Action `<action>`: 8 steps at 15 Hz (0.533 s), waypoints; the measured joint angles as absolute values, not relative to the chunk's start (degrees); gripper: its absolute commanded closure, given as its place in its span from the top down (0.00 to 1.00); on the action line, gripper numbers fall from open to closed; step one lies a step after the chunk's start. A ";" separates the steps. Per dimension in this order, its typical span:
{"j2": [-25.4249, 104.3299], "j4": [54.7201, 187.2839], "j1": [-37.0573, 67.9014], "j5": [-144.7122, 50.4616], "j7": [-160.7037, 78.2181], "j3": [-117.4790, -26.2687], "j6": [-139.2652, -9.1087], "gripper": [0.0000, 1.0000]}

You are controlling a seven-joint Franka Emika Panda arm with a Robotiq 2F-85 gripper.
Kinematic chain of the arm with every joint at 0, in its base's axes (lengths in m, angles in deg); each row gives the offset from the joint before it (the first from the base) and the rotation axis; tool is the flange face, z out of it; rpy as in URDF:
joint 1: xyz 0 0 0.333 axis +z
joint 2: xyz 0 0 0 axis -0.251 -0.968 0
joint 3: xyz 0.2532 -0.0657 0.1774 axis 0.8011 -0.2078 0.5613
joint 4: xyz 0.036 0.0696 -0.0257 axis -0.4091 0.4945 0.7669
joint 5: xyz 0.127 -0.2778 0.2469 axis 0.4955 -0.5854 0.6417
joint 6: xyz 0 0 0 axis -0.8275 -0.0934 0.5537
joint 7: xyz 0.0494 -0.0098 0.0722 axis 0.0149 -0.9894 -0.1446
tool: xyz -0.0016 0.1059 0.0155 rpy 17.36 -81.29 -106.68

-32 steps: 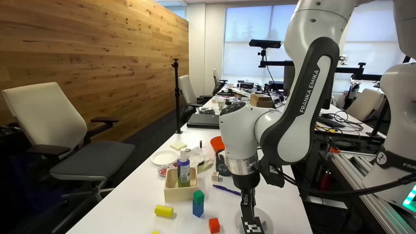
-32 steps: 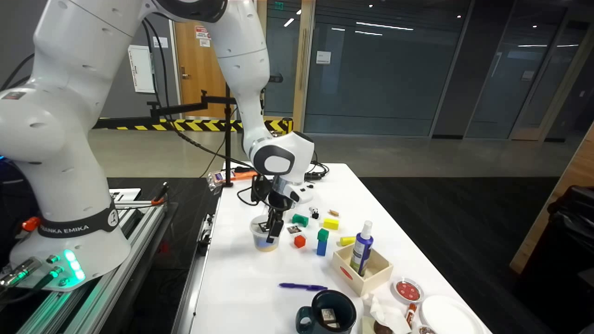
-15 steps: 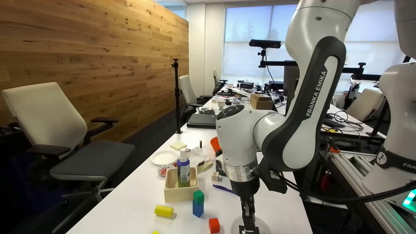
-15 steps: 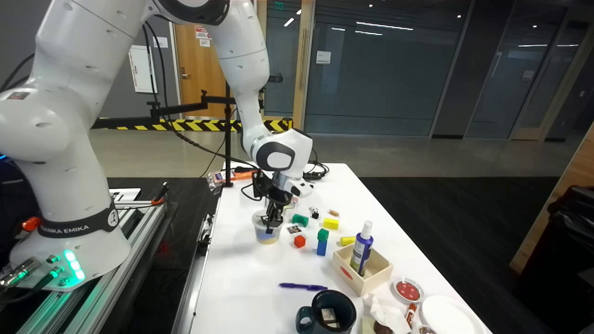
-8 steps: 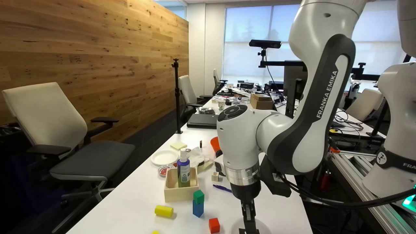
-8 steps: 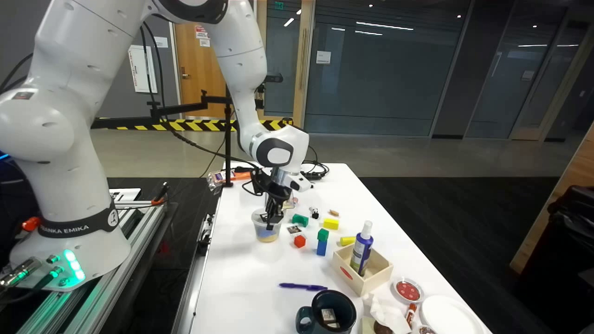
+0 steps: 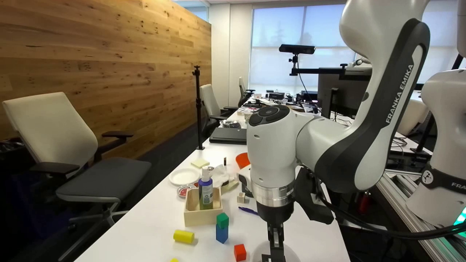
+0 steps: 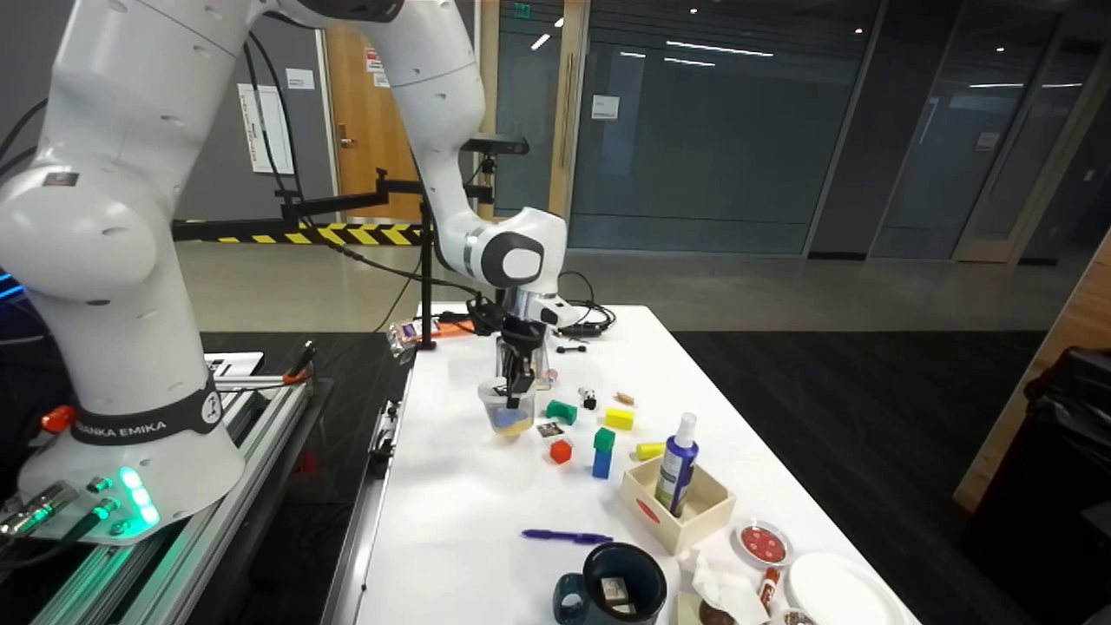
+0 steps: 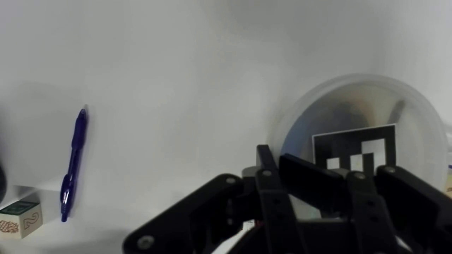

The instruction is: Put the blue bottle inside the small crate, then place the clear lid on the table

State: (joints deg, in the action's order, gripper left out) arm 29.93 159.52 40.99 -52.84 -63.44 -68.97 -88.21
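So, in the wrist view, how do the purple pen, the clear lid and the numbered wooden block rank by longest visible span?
1. clear lid, partly hidden by the pincer and likely seen closer up
2. purple pen
3. numbered wooden block, cut off at the left edge

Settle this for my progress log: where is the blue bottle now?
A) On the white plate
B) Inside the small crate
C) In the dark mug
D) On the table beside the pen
B, since both exterior views show the blue bottle standing within the walls of the small crate and rising above them.
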 measured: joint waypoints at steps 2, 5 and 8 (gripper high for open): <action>30.04 159.51 40.91 -53.07 -63.78 -69.17 -87.83 0.02; 29.85 159.51 40.22 -53.07 -63.78 -69.13 -86.54 0.02; 29.27 159.51 38.97 -52.98 -63.63 -68.55 -85.79 0.02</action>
State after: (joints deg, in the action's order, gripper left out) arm 29.27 159.51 38.97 -52.98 -63.63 -68.55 -85.79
